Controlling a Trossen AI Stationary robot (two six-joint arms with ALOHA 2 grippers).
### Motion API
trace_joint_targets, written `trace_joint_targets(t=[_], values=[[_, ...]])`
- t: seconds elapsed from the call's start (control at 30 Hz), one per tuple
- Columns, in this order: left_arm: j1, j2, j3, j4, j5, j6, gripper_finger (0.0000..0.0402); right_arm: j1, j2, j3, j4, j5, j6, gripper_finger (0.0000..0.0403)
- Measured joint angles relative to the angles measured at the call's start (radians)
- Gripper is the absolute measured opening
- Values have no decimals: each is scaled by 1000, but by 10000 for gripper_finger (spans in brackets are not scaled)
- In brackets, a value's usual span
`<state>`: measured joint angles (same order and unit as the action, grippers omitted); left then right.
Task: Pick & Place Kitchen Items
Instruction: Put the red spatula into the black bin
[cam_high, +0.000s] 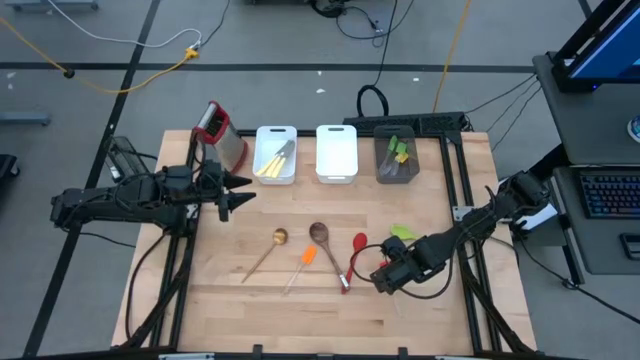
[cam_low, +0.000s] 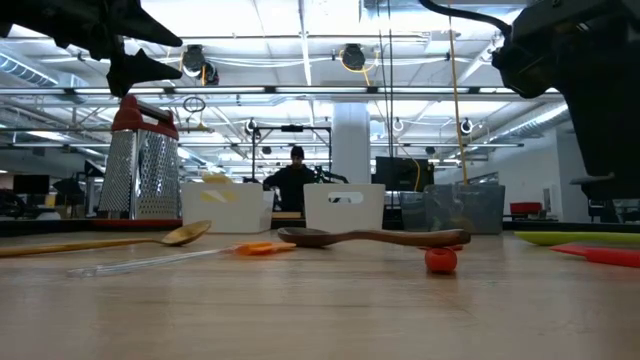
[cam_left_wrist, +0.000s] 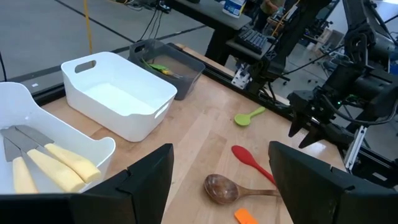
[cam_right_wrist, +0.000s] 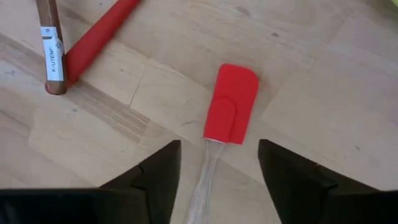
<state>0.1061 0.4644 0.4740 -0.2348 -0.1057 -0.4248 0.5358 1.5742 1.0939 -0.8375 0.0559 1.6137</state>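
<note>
My right gripper (cam_right_wrist: 217, 180) hangs with its jaws wide over the red spatula (cam_right_wrist: 230, 104) lying on the table at about four o'clock, so I think I'm lining up a pick and must drop down and squeeze its clear handle.

Even, bright overhead light from ceiling strip lamps (cam_low: 300, 55) glares in the low view's upper half, casting only soft shadows on the wooden table (cam_high: 300, 300), whose near surface blurs at that view's bottom edge.
</note>
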Motion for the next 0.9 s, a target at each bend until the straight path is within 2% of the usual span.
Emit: trace_joint_targets(t=[0.33, 0.9], values=[[0, 0, 0, 0, 0, -3, 269, 0, 0, 0, 0, 2, 49, 275], [0, 0, 0, 1, -1, -2, 269, -62, 0, 0, 13, -5, 18, 281]])
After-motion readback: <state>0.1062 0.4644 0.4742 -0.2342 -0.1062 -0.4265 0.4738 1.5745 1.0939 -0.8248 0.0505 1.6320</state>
